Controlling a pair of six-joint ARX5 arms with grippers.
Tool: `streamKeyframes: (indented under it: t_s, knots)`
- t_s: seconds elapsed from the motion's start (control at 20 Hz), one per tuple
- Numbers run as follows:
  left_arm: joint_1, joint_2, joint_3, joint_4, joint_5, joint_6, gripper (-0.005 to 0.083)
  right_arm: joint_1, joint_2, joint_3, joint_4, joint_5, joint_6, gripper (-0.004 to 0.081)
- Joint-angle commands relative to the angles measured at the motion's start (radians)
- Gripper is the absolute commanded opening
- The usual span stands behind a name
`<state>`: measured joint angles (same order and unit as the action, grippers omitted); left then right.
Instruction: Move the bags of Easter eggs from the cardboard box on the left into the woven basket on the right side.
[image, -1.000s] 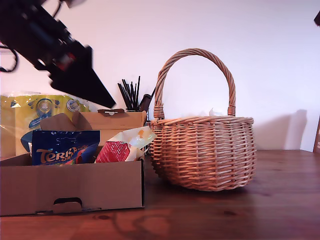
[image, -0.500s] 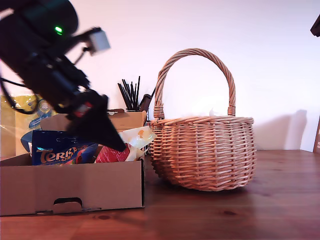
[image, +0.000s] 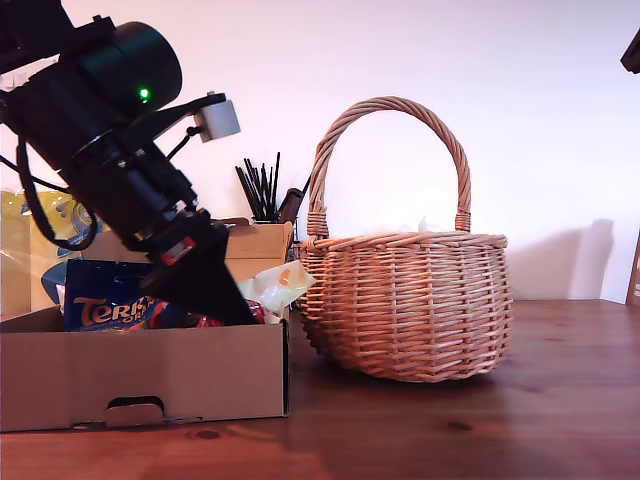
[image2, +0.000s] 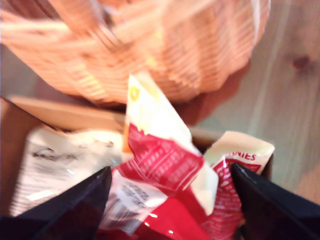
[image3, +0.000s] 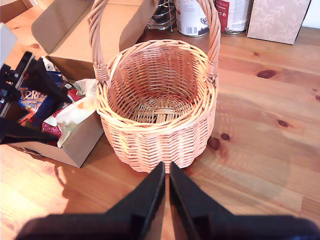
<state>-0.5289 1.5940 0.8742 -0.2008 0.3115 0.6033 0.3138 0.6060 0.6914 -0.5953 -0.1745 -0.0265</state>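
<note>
Over cardboard box, first pincer now lower.

Your first gripper has dropped fast — a second ago it hung high at the exterior view's left, now its open jaws reach down into the cardboard box, straddling the red-and-cream bag. That bag is behind the gripper now — mostly hidden in the exterior view.
</note>
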Motion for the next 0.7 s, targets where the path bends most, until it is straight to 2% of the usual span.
streamKeyframes:
  t_s: [0.0, 0.55, 0.65]
  knots:
    - [-0.003, 0.034, -0.006, -0.026, -0.005, 0.007, 0.0691, -0.005, 0.000, -0.006, 0.006, -0.003, 0.000, -0.0012]
    - [-0.003, 0.115, -0.006, -0.001, -0.049, 0.007, 0.0689, -0.005, 0.000, -0.006, 0.006, -0.004, -0.001, -0.0012]
    - [-0.003, 0.116, -0.006, -0.004, -0.053, 0.007, 0.0625, -0.005, 0.000, -0.006, 0.006, -0.005, -0.001, -0.0012]
